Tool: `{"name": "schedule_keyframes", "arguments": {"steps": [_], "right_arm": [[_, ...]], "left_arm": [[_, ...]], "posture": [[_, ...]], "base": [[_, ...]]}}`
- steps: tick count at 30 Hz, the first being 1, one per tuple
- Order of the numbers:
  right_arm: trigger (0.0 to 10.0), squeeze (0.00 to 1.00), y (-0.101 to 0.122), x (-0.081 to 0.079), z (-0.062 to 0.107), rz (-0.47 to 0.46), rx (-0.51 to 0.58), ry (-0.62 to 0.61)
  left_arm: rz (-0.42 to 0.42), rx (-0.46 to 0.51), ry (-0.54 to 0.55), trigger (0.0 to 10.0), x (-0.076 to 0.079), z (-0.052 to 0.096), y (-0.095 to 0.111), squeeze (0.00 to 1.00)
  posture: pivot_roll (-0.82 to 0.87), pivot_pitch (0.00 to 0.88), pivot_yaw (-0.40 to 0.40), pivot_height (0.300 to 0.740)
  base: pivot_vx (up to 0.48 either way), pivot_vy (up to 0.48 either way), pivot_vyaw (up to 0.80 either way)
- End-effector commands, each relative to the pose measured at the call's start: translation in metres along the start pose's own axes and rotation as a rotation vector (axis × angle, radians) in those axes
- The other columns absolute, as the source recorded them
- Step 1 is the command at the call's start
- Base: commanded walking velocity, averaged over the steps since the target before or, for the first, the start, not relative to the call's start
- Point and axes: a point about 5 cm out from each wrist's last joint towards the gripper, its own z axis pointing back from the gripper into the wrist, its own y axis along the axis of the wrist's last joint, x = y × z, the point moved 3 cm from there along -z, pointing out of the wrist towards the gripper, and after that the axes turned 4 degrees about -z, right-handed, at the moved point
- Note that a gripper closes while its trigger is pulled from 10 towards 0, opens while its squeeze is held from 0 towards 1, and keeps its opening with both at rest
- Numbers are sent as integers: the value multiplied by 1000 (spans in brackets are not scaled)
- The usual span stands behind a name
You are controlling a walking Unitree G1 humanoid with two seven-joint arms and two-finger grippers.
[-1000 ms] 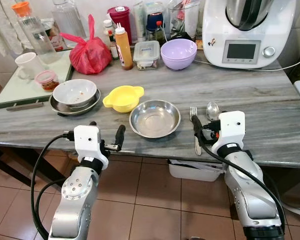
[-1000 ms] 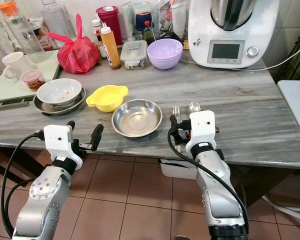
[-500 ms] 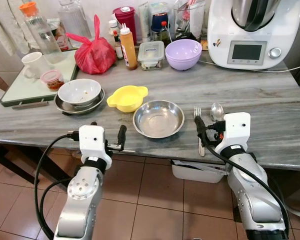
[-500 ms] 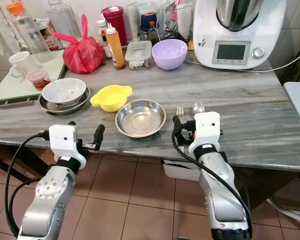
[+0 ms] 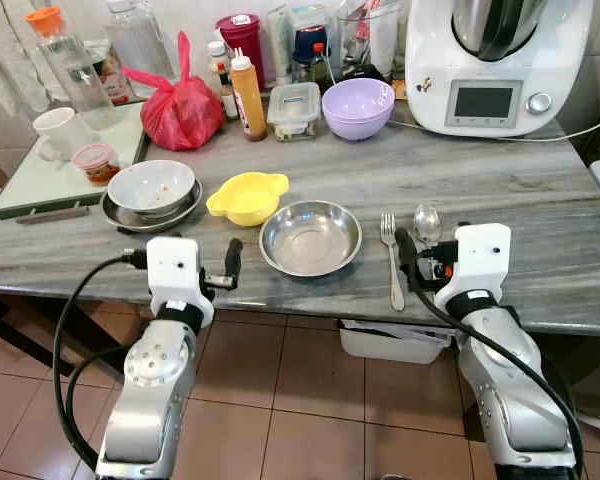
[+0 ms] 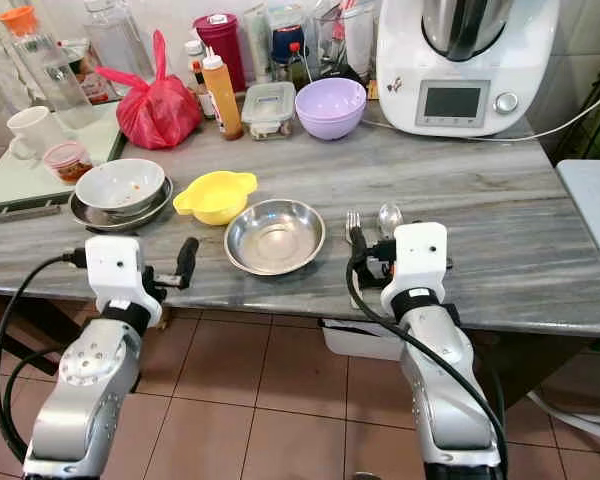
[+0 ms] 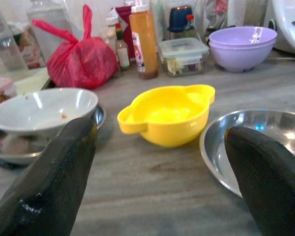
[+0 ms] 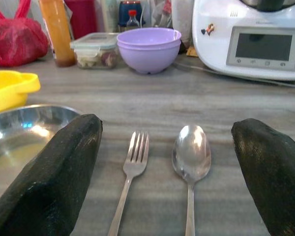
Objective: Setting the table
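Observation:
A steel bowl (image 5: 310, 237) sits near the table's front edge, with a yellow two-handled bowl (image 5: 247, 197) just behind it to the left. To the right of the steel bowl lie a fork (image 5: 391, 255) and a spoon (image 5: 426, 222), side by side, handles toward me. My right gripper (image 8: 166, 125) is open at the table edge, its jaws straddling the fork (image 8: 131, 167) and spoon (image 8: 191, 157). My left gripper (image 5: 202, 250) is open at the front edge, left of the steel bowl, facing the yellow bowl (image 7: 167, 113).
A white bowl on a steel plate (image 5: 151, 187) sits at the left, beside a tray (image 5: 40, 185) with a mug. Along the back stand a red bag (image 5: 183, 108), bottles, a lidded container, a purple bowl (image 5: 357, 107) and a white kitchen machine (image 5: 490, 60).
My right gripper has shifted slightly right, so the whole fork now shows. My left gripper has barely moved at the table edge. The camera has shifted a little.

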Motion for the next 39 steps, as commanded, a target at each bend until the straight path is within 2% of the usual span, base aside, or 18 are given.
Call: {"name": "schedule_keyframes", "arguments": {"steps": [1, 3, 9, 17, 20, 27, 39], "right_arm": [[10000, 0, 1, 0, -3, -14, 3, -7], [10000, 0, 3, -2, -5, -24, 6, -13], [10000, 0, 6, -4, -2, -22, 18, -8], [10000, 0, 0, 3, 2, -49, 4, -49], [10000, 0, -6, -3, 1, -53, -8, -36], [10000, 0, -3, -8, -4, -66, -3, -34], [10000, 0, -5, -4, 4, -65, -12, -22]], "left_arm": [[-26, -20, 17, 10000, -6, -1, -4, 0], [-14, -35, 39, 10000, -10, -1, -5, 0], [-10, -61, 34, 10000, -9, 0, -15, 0], [-17, -47, -7, 10000, -1, -8, -9, 0], [-25, -50, -9, 10000, -3, -6, -9, 0], [-28, -59, -2, 10000, -5, -5, -11, 0], [-12, -63, -13, 10000, 2, -2, -11, 0]], "posture": [[-146, 99, 135, 740], [-157, 108, 127, 740], [-174, 101, 139, 740], [-145, 93, 163, 740], [-140, 92, 167, 740], [-127, 103, 166, 740], [-132, 132, 151, 740]], "base": [[-262, 0, 0], [-283, 0, 0], [-282, 0, 0], [-280, 0, 0], [-281, 0, 0], [-280, 0, 0], [-281, 0, 0]]}}
